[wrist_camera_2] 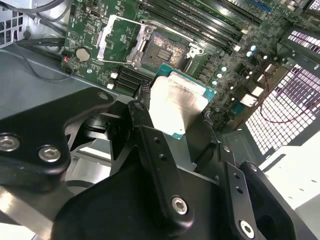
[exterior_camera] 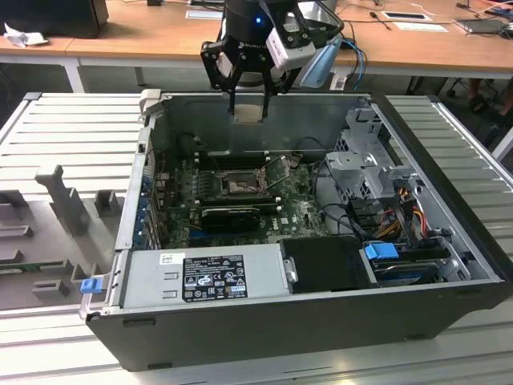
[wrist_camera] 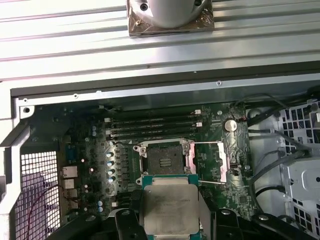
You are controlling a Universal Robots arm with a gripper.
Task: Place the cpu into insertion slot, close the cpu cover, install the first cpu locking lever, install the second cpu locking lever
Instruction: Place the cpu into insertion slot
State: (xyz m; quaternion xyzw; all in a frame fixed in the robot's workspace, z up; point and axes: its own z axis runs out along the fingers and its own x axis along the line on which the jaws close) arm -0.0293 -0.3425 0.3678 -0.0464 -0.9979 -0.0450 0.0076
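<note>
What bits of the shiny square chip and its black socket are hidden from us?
1. Small silvery-grey square cpu: its underside faces away from the camera in both wrist views.
2. The cpu's gripped edges, second wrist view: covered by the black metal gripper holding it.
3. Square black-framed insertion slot: its contacts are too small to make out in the exterior view.

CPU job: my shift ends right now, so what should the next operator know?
Gripper: jaws shut on the cpu, held above the case, clear of the slot.
Slot: empty, dark centre bare.
Cover: swung open beside the slot.
Done: cpu picked up.
Left: cpu not yet seated, cover not closed, neither locking step done.
</note>
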